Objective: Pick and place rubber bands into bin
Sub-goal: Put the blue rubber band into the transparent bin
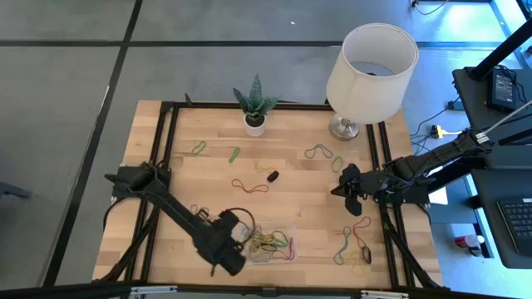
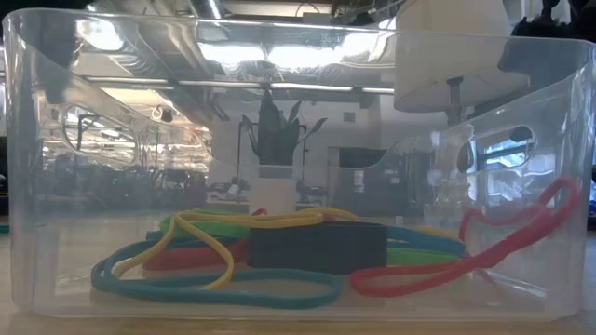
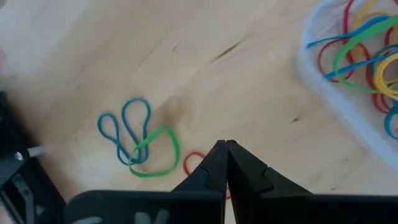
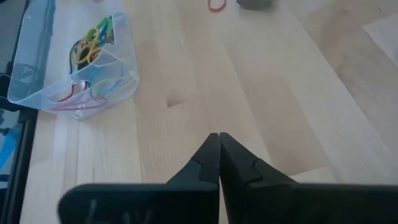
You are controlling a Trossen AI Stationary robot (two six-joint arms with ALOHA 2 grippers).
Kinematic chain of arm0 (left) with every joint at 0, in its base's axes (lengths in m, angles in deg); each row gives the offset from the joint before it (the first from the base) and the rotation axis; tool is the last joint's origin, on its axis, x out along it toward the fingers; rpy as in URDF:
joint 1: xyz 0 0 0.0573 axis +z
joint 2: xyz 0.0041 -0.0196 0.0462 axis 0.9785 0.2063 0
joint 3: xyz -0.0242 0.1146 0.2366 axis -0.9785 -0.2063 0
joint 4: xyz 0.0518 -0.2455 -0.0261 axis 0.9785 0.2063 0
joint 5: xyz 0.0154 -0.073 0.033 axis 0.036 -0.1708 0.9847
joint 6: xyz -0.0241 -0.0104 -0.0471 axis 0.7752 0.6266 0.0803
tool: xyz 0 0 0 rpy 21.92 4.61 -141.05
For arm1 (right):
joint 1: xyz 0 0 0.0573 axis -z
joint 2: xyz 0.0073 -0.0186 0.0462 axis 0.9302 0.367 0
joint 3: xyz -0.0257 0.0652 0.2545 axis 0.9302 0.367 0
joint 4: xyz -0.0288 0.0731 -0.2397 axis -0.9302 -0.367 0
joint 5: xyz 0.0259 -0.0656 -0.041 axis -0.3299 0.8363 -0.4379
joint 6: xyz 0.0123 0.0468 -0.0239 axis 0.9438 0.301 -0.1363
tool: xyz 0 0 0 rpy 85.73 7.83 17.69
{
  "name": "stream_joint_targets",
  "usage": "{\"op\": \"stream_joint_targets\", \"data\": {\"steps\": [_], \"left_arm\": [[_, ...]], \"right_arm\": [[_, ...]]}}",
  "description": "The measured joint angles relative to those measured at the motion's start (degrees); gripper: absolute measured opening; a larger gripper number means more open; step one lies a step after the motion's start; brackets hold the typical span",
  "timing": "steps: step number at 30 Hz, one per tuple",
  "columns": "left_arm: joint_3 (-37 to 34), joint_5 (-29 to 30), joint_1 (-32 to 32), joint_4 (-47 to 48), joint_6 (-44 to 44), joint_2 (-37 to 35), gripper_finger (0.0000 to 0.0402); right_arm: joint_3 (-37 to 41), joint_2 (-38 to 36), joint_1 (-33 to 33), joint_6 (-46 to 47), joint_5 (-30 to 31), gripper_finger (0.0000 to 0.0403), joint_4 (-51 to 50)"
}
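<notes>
Nowhere readable writing; left fingers (image 3: 225,149) pinched together beside the bin (image 3: 323,87), right fingers (image 4: 217,142) closed empty.

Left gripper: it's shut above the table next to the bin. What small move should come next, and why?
Probably open and go down to the bands on the table. The left gripper is shut well above the wood, with a red band lying below its tips. Once a band is caught, carry it over to the bin close by, which already holds bands. The right gripper waits shut over bare table.
</notes>
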Motion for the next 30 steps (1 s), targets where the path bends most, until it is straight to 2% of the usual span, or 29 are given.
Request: {"op": "stream_joint_targets", "data": {"steps": [5, 10, 16, 23, 30], "left_arm": [[-11.73, -0.36, -2.31, -6.50, 3.73, -8.37, 0.0002], [-23.67, -2.34, -3.62, -11.06, 7.24, -17.62, 0.0002], [-36.36, -3.61, -3.45, -15.99, 13.64, -26.66, 0.0002], [-43.90, -5.67, -1.46, -16.06, 16.94, -29.27, 0.0013], [-50.66, -10.14, 1.84, -21.77, 12.97, -29.24, 0.0086]], "right_arm": [[0.00, 0.43, 0.00, 0.53, 0.51, 0.0003, 1.51], [0.00, 0.63, 0.00, 4.52, 4.55, 0.0003, 3.70], [0.00, 0.60, 0.02, 9.11, 6.19, 0.0003, 5.53], [0.00, 0.62, 0.02, 14.76, 6.51, 0.0003, 5.35], [0.00, 0.62, 0.02, 18.66, 6.50, 0.0003, 5.33]]}}
